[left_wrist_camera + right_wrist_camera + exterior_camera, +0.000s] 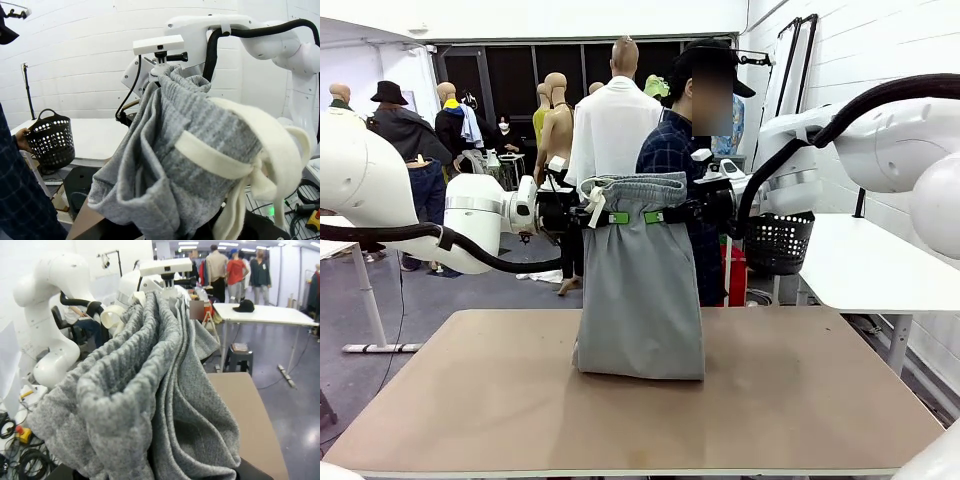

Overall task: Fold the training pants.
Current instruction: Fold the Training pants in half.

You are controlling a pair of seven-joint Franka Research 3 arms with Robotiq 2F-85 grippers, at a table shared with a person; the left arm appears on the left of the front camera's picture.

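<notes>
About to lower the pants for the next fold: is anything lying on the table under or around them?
Nothing visible does. The training pants hang from the left gripper and right gripper, bottom edge resting on the bare table.

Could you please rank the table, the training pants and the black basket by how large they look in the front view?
1. Table, the widest thing here.
2. Training pants, hanging between the fingers, hem on the table.
3. Black basket, smallest, though it stands farther back, so its true size is unsure.

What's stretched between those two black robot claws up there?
In the front view, the grey sweatpants' ribbed waistband spans from left gripper to right gripper, legs hanging to the table.
</notes>
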